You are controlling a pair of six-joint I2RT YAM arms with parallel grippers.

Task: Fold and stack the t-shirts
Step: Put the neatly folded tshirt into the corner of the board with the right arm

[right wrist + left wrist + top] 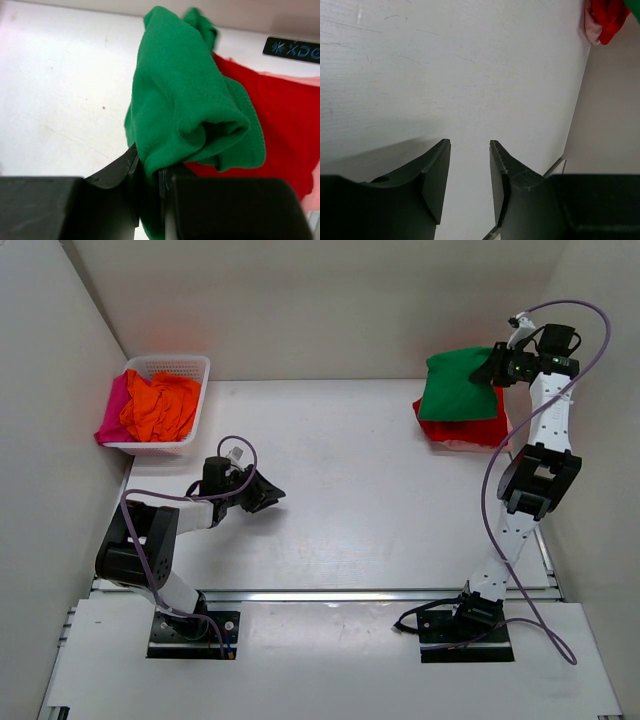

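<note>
The right hand (148, 172) is clamped nearly closed on a bunched edge of the green t-shirt (458, 385). That shirt drapes over most of the red t-shirt (470, 432), far across the tabletop (340, 460) to the right of the white lattice basket (170, 363). Inside the basket sits the crumpled orange t-shirt (160, 405), with the magenta-pink t-shirt (110, 418) under it, spilling over the basket's left wall. The left hand (272, 497) hovers on the near side of the basket, a little to its right, jaws partly apart and gripping nothing
</note>
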